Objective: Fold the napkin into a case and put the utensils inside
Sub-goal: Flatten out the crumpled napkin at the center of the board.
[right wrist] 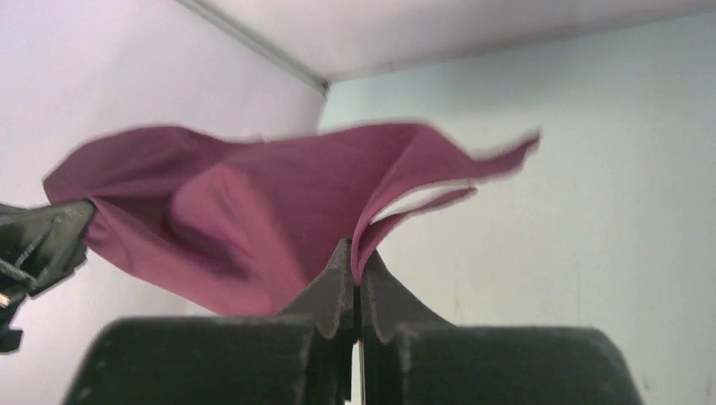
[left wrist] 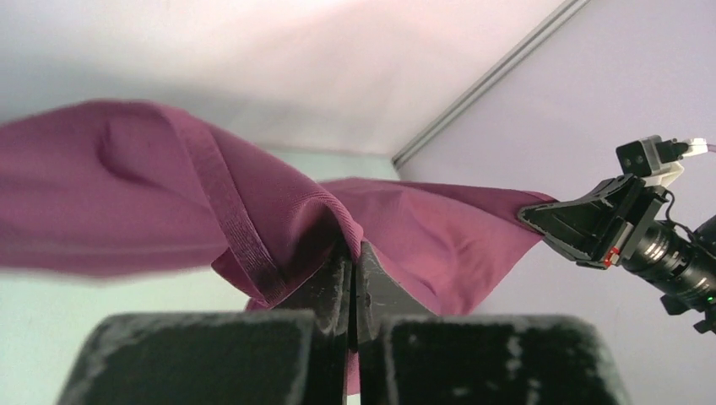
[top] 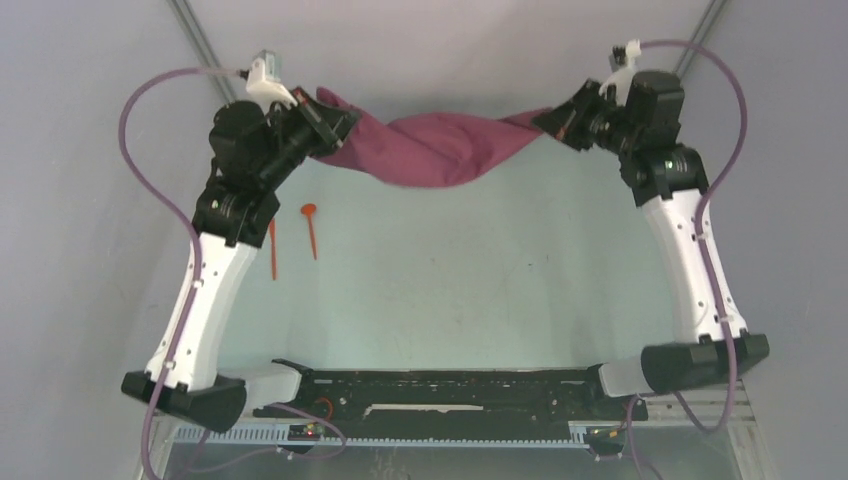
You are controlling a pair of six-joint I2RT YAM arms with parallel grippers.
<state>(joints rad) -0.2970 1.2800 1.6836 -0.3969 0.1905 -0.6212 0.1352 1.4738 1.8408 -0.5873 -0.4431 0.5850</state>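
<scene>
The napkin (top: pixel 440 150) hangs stretched left to right above the far table (top: pixel 480 270), sagging in the middle, its ends clamped by the left gripper (top: pixel 338 125) and right gripper (top: pixel 553 120), while the utensils (top: pixel 311 228) lie left, long axes near-to-far, one's round end far.

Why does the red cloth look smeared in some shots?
Left wrist view: the napkin smears along its lower edge, likely motion blur. Right wrist view: its loose corner is soft too. Top view: sharp, evenly lit, and the orange utensils are crisp.
</scene>
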